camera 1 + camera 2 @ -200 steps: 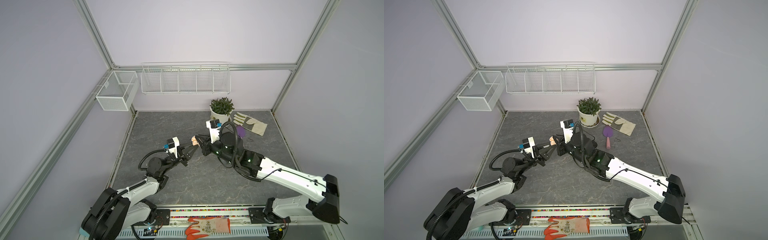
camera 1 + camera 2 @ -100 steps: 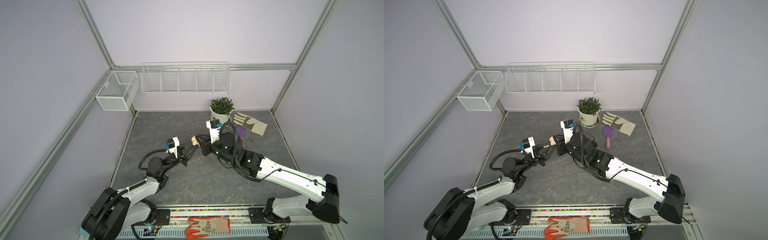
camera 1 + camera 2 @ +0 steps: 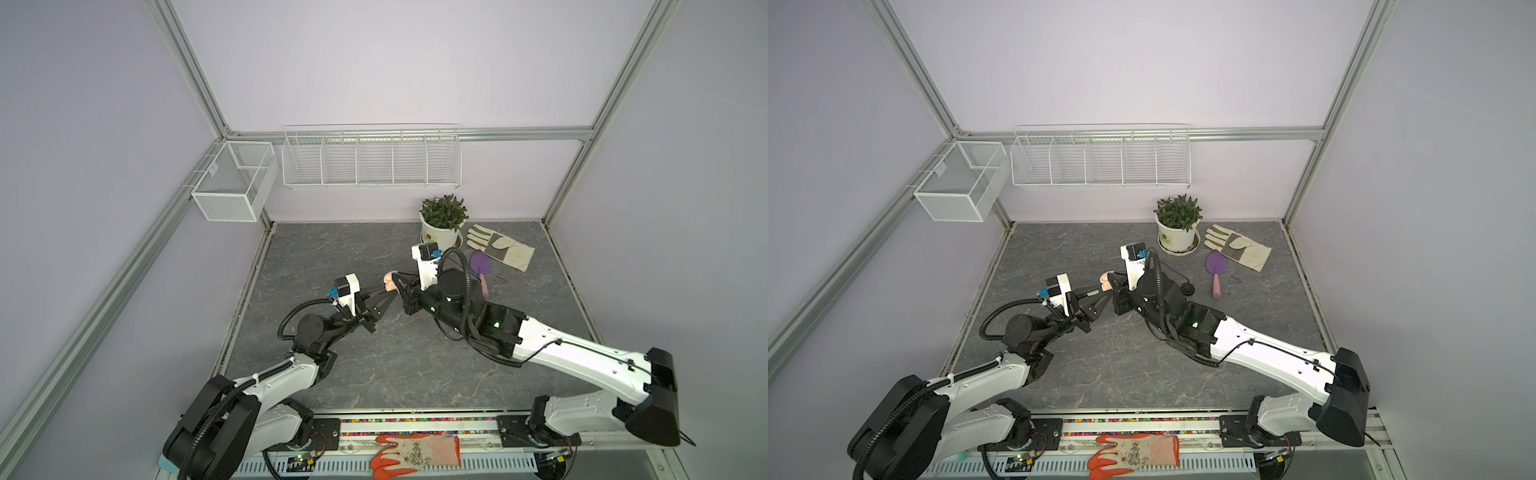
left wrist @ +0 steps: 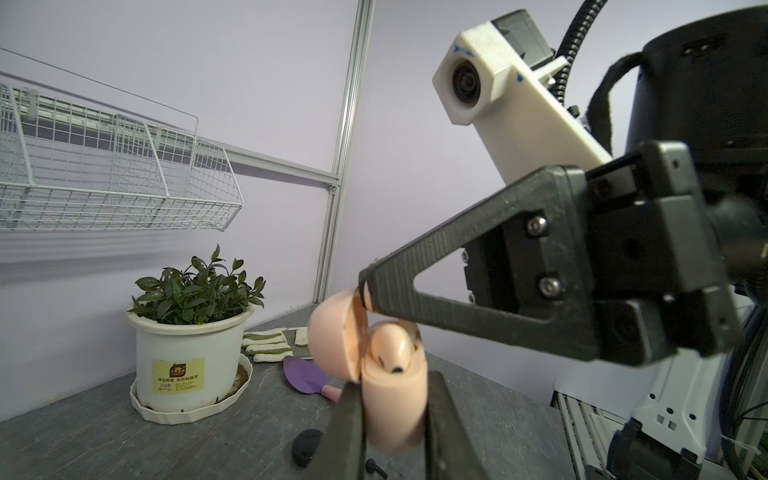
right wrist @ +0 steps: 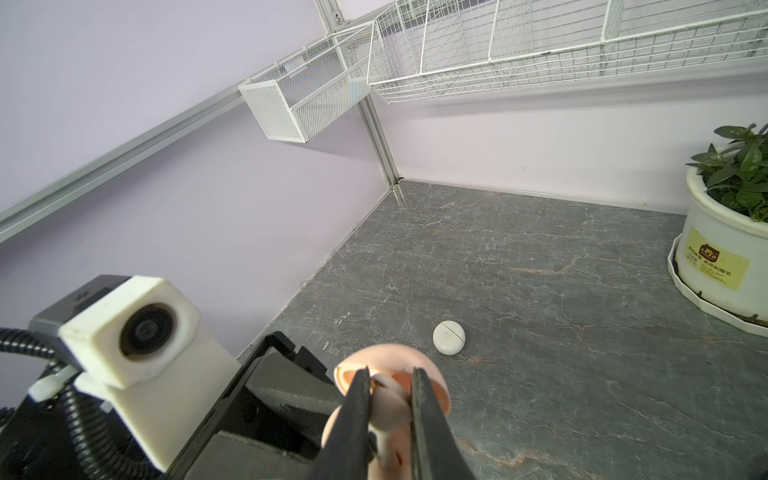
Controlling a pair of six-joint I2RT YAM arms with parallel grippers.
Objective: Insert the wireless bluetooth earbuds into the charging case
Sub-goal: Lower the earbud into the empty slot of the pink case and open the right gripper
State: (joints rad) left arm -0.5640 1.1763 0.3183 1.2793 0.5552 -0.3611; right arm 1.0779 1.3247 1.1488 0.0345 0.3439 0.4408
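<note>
Earbud (image 5: 386, 405) pale peach, in peach case (image 4: 395, 415)

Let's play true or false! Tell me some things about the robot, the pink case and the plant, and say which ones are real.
1. The pink case has its lid open. True.
2. The left gripper is holding the pink case. True.
3. The plant pot has tipped over. False: it stands upright.
4. The purple trowel is stuck in the plant pot. False: it lies flat on the table, beside the pale glove.
5. A round white case lies shut on the table. True.
6. The right gripper is far away from the pink case. False: its tips are right at the open case, and an earbud shows between its fingers.
</note>
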